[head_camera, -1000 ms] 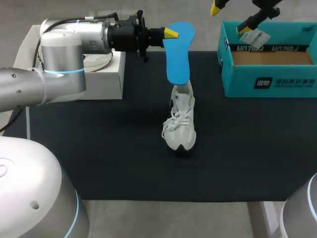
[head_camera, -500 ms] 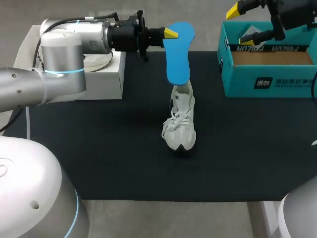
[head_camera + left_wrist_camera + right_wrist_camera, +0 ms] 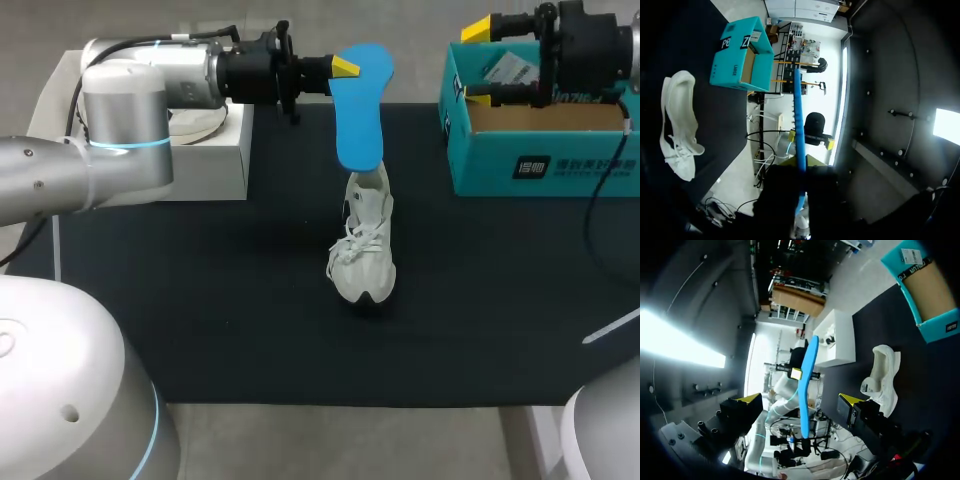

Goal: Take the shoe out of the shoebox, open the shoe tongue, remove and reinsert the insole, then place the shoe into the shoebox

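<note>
Shoe (image 3: 362, 250) rests on its sole on the black mat (image 3: 200, 320) near the middle of the table, white, with loose laces spilling to one side, its toe toward the near edge and its heel opening toward the far side. My left arm (image 3: 130, 100) comes in from the left with its forearm level, passing over the white block (image 3: 215, 150) at the far left corner, wrist pointing to the right. My left gripper (image 3: 345, 70) is clenched on the upper part of the blue insole (image 3: 360, 110); in the left wrist view the insole runs edge-on straight out from between my fingers. It hangs lengthwise with its lower end over the shoe's heel opening as seen from above, and the right wrist view shows a gap between insole and shoe. The teal shoebox (image 3: 540, 165) stands open on the far right of the mat, well apart from the shoe. My right arm (image 3: 600, 45) enters from the right at the far side, wrist level and pointing left. My right gripper (image 3: 478, 62) hovers over the left end of the shoebox with its jaws released and spread wide, one yellow tip farther back and one nearer, nothing between them.
</note>
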You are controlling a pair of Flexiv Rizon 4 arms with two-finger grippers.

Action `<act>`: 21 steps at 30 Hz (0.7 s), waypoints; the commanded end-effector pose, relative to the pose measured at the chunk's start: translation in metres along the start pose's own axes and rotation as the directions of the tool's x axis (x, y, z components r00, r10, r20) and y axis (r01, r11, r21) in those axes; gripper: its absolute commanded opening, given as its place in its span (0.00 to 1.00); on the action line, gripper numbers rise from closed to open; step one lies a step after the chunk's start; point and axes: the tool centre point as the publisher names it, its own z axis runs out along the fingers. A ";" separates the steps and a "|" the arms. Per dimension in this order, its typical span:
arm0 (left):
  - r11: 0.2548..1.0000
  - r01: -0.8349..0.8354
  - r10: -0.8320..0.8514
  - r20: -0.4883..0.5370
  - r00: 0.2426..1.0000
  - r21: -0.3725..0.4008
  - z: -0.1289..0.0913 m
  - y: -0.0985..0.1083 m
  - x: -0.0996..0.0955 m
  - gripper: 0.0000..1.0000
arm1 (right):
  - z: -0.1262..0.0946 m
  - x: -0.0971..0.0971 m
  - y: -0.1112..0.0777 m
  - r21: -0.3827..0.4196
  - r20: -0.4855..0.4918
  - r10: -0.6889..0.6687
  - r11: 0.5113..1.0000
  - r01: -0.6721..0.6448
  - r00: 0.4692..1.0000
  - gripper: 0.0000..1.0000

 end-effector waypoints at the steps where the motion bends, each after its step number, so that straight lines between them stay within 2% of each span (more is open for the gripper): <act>1: 1.000 0.000 0.000 0.000 1.000 -0.002 0.000 -0.001 -0.001 0.00 | 0.003 -0.008 0.000 0.006 -0.027 0.010 1.000 -0.009 1.000 1.00; 17: 1.000 0.000 0.000 0.000 1.000 -0.002 0.000 -0.001 -0.001 0.00 | 0.004 -0.010 0.001 0.007 -0.034 0.022 1.000 -0.021 0.999 1.00; 21: 0.947 -0.321 0.322 0.057 0.945 -0.028 0.003 0.001 0.000 0.00 | 0.004 -0.010 0.001 0.007 -0.034 0.022 1.000 -0.021 0.999 1.00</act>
